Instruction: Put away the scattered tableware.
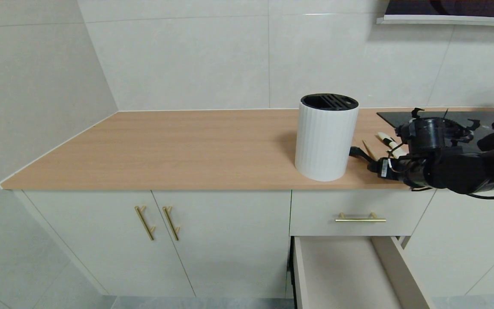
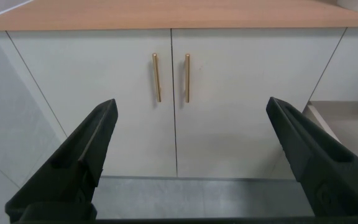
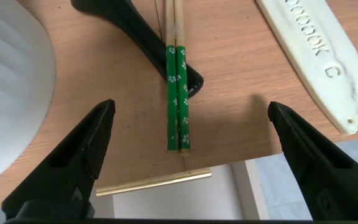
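hovering right over the green-ended chopsticks (image 3: pixel 178 93), the right gripper (image 3: pixel 190 107) has its jaws spread wide and empty, the pair lying midway between them on the countertop (image 3: pixel 241 74), crossing a black handle (image 3: pixel 129 28). best bet here: drop straight, close across both sticks together so neither rolls away, then head for the white holder (image 3: pixel 8 87).
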Tool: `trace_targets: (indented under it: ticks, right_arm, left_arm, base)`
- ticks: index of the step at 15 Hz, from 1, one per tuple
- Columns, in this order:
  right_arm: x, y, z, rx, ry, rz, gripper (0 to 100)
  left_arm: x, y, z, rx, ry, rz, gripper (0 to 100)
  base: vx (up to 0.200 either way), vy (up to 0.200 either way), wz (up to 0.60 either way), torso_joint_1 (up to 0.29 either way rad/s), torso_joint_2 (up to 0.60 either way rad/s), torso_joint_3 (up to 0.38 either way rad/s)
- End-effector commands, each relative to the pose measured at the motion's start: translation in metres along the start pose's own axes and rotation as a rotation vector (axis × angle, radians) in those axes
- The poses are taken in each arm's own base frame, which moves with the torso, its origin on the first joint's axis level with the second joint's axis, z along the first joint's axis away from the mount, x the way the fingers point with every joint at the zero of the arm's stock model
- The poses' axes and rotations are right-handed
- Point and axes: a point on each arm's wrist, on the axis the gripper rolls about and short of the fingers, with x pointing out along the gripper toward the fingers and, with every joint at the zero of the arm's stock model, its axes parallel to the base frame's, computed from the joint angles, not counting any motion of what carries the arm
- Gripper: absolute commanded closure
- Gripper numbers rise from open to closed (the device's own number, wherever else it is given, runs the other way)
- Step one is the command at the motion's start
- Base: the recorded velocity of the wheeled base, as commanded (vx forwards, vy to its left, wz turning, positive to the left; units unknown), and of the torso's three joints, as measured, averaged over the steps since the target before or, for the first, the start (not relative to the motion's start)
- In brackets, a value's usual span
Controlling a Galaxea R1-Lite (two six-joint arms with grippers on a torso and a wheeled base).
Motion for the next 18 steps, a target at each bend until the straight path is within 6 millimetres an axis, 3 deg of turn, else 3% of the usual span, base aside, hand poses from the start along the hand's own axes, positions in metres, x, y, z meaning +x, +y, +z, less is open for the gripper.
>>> trace_targets:
  ticks: [1,3,4,14,18]
  right_arm:
    - [0.001,0.0,-0.001,-0.001,0.004,-0.001,0]
    - [0.002,0.0,-0.002,-0.002,0.005,0.0,0]
    - [0.002,0.0,-0.002,-0.002,0.005,-0.002,100]
    - [0.0,0.001,-0.002,0.002,0.004,0.002,100]
    - [-0.028,0.002,0.007,0.0,-0.026,0.027,100]
  left_arm:
    - [0.0,0.0,0.0,0.0,0.0,-0.001,0]
    - [0.0,0.0,0.0,0.0,0.0,-0.001,0]
    - [0.0,0.0,0.0,0.0,0.0,-0.001,0]
    - [0.0,0.0,0.0,0.0,0.0,-0.001,0]
    - [0.0,0.0,0.0,0.0,0.0,0.001,0]
  base:
    - [0.0,0.0,0.0,0.0,0.0,0.0]
    - [0.0,0.0,0.0,0.0,0.0,0.0]
    - [0.0,0.0,0.0,0.0,0.0,0.0]
    - [0.0,0.0,0.0,0.0,0.0,0.0]
    - [0.0,0.0,0.0,0.0,0.0,0.0]
